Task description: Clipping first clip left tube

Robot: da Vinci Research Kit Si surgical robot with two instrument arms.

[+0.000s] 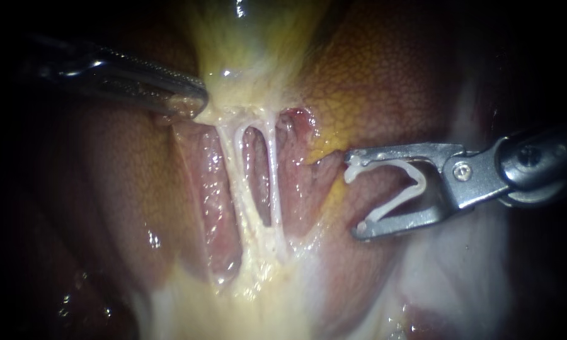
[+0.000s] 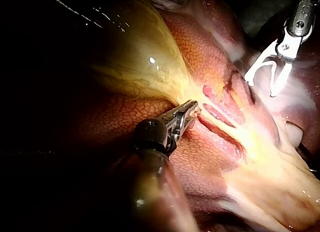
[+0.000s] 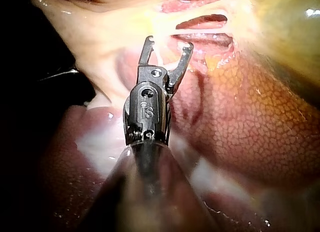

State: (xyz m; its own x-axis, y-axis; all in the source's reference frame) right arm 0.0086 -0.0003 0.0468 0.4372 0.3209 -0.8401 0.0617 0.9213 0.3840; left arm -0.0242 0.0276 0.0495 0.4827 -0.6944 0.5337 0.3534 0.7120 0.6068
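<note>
Closest to the endoscope, the right instrument (image 1: 354, 194) is coming in from the right, and its two jaws are standing wide apart. They are acting as a cradle for a white clip (image 1: 390, 204): the clip is lying open in a V, one leg pressing along the upper jaw and the other reaching the tip of the lower jaw, so both jaws are holding it between them. The clip is sitting over the liver (image 1: 384, 82), well apart from both tubes and enclosing neither of them. From the right wrist camera, the loaded jaws are pointing toward the tubes, which are lying ahead of the tips without touching them. Farther in, the left tube (image 1: 230, 164) is stretching as a pale strand from the gallbladder's narrow end down to the pale fatty tissue (image 1: 258, 258). The right tube (image 1: 273, 164) is running just beside it, and a slit of reddish tissue is showing between the two. No clip is sitting on either tube. At the tubes' upper end, the left instrument (image 1: 198, 104) is entering from the left with its jaws clenched on the narrow end of the gallbladder (image 1: 252, 44). The yellowish body of the gallbladder is rising beyond that into the dark.
</note>
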